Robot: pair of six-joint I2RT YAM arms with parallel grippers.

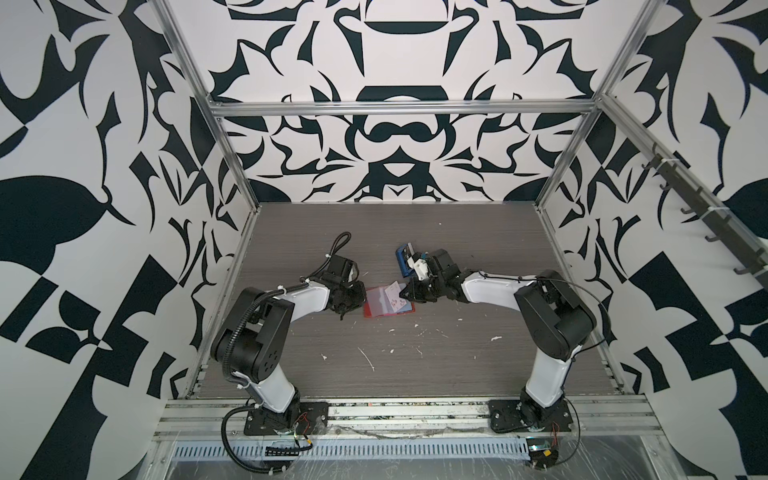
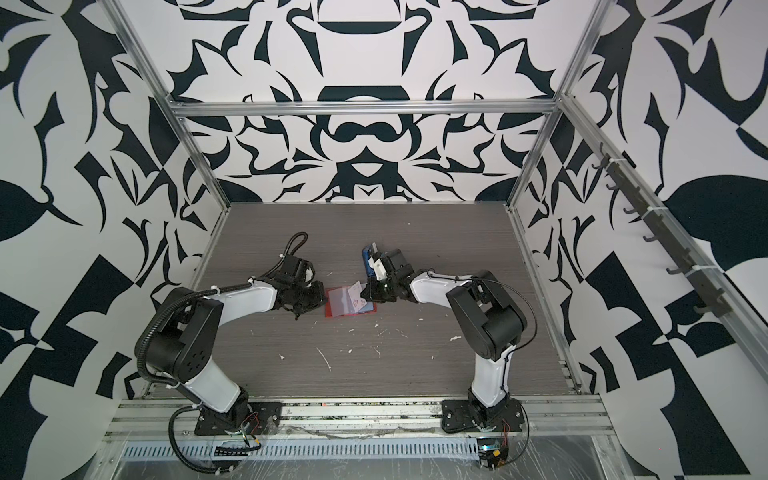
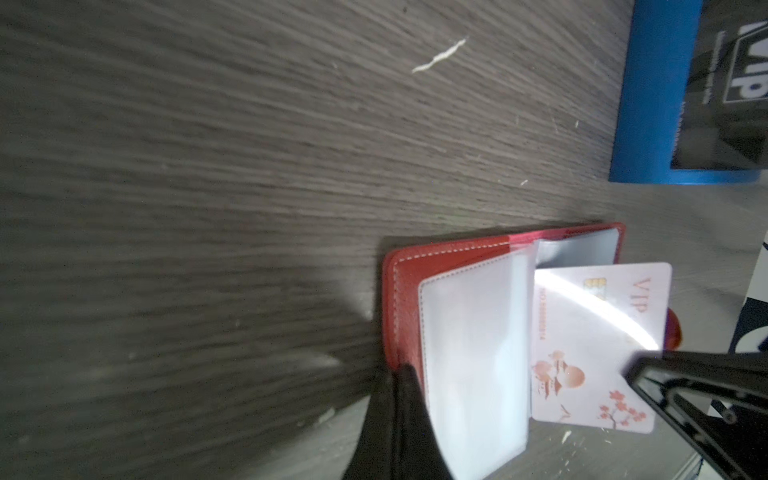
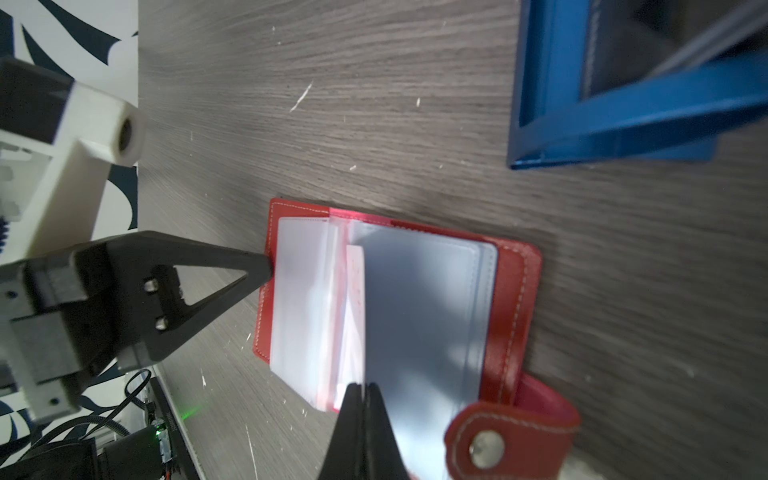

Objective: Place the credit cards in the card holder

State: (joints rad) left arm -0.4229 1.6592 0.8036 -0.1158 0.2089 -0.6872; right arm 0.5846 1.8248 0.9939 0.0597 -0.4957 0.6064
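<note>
The red card holder (image 1: 374, 309) (image 2: 336, 308) lies open on the table, its clear sleeve pages (image 3: 473, 357) (image 4: 303, 307) fanned up. My left gripper (image 1: 360, 305) (image 2: 322, 301) (image 3: 401, 370) is shut with nothing between its fingers, its tips resting on the holder's left cover edge. My right gripper (image 1: 401, 296) (image 2: 362, 294) (image 4: 363, 388) is shut on a pale white credit card (image 1: 392, 292) (image 2: 355, 290) (image 3: 598, 345). That card stands tilted over the holder's middle pages. A dark credit card (image 3: 731, 83) sits in the blue rack.
The blue rack (image 1: 403, 259) (image 2: 367, 259) (image 4: 623, 124) stands on the table just behind my right gripper. The holder's snap tab (image 4: 511, 440) sticks out on the right side. White scuffs mark the wood tabletop (image 1: 374, 353). Metal frame posts and patterned walls close in the table.
</note>
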